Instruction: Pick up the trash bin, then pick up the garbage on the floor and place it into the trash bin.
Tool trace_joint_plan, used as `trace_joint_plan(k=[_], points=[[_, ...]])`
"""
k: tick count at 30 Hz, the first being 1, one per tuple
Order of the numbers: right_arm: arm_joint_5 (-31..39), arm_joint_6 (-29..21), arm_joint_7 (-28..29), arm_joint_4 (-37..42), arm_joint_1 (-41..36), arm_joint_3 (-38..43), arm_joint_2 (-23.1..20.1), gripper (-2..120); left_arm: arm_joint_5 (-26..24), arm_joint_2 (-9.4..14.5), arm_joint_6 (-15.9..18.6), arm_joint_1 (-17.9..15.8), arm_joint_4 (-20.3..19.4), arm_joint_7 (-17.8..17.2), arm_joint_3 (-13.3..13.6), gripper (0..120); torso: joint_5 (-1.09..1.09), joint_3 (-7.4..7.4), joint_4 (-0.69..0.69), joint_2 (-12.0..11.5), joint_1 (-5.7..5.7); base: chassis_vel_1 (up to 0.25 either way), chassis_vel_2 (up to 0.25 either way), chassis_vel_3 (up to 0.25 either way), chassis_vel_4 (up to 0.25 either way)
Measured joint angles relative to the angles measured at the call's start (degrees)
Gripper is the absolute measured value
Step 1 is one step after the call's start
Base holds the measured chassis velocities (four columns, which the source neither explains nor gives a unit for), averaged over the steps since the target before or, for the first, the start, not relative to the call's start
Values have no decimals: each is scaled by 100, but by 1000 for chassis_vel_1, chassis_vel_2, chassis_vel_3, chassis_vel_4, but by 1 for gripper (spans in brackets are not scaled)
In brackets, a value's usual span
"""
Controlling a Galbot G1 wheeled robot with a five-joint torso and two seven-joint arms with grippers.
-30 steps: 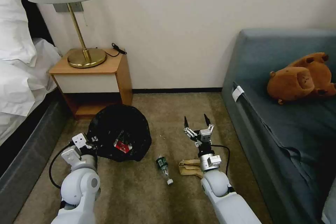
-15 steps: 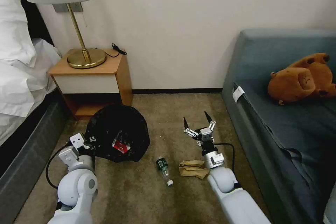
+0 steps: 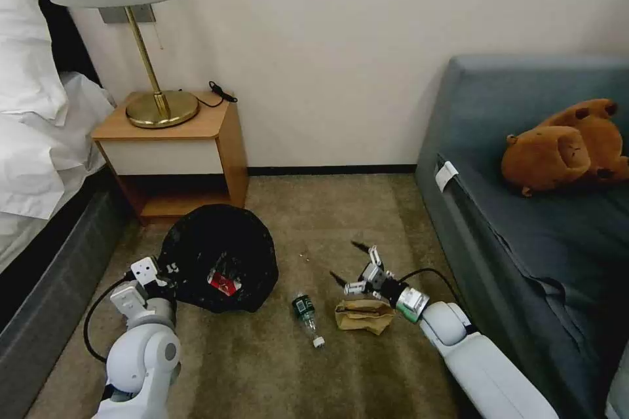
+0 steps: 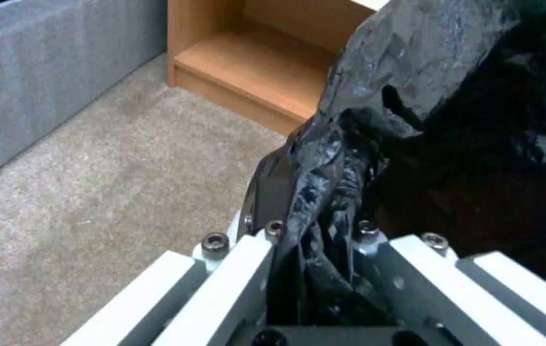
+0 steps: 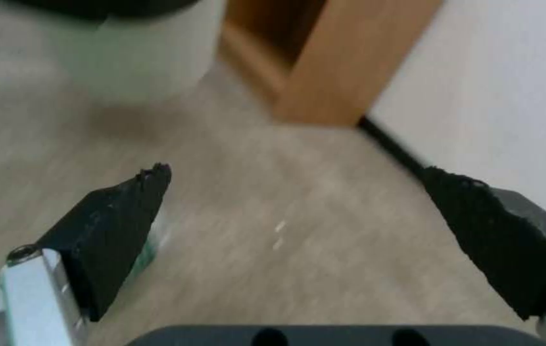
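Bin (image 3: pixel 219 255) first: it is held a little above the carpet at the left, just in front of the nightstand (image 3: pixel 173 144), with its black liner (image 4: pixel 414 86) crumpled over the rim. Inside it a red-and-white packet (image 3: pixel 223 283) lies against the plastic. The left gripper (image 3: pixel 160 275) is at the bin's near-left edge, and the left wrist view shows its fingers closed tight on a bunched fold of liner, the plastic pinched between them. Beyond that fold are the nightstand's open lower shelf (image 4: pixel 253 62) and the grey bed base (image 4: pixel 42 72).

To the right of the bin, near the middle of the carpet, a small clear bottle (image 3: pixel 306 318) with a green label lies on its side, cap toward the robot. Just right of it lies a crumpled tan paper (image 3: pixel 363 315). The right gripper (image 3: pixel 347 262) hangs low just above the paper's far edge, tilted toward the bin, its two black fingertips (image 5: pixel 119 211) spread wide apart with nothing between them. In the right wrist view, carpet shows between the fingertips, with the bin's white wall (image 5: pixel 138 53) and the nightstand's corner (image 5: pixel 343 62) farther off.

At the right edge of the carpet stands a blue sofa (image 3: pixel 524 222), and a brown plush toy (image 3: pixel 563 147) lies on its seat.
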Motion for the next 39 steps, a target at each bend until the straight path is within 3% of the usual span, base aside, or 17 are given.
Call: trace_joint_plan(k=[4, 7, 11, 14, 25, 31, 39], points=[[-103, -135, -502, -373, 250, -268, -189, 100, 38, -22, -13, -10, 72, 3, 13, 1, -2, 0, 0, 0, 0, 0, 0, 0, 0], [-559, -286, -951, -563, 474, -307, -319, 100, 89, -57, -33, -19, 114, 11, 27, 1, -2, 0, 0, 0, 0, 0, 0, 0, 0], [-700, -297, -1106, -680, 559, -308, -366, 100, 106, -80, -33, -17, 115, 12, 27, 1, -2, 0, 0, 0, 0, 0, 0, 0, 0], [-1223, -160, -1287, -976, 692, -186, -375, 100, 176, -141, -75, 43, 100, 26, 22, 1, -1, 0, 0, 0, 0, 0, 0, 0, 0], [-2305, 155, -1397, -1501, 894, 373, 86, 100, 240, -230, -97, 172, -101, 39, -33, 1, -1, 0, 0, 0, 0, 0, 0, 0, 0], [-3294, 338, -1297, -1877, 1027, 780, 313, 100, 234, -252, -98, 298, -225, 38, -131, 1, -2, 0, 1, 0, 0, 0, 0, 0, 0], [-3535, 395, -1218, -2045, 1028, 939, 328, 99, 232, -278, -101, 326, -261, 40, -139, 1, -2, 0, -1, 0, 0, 0, 0, 0, 0]])
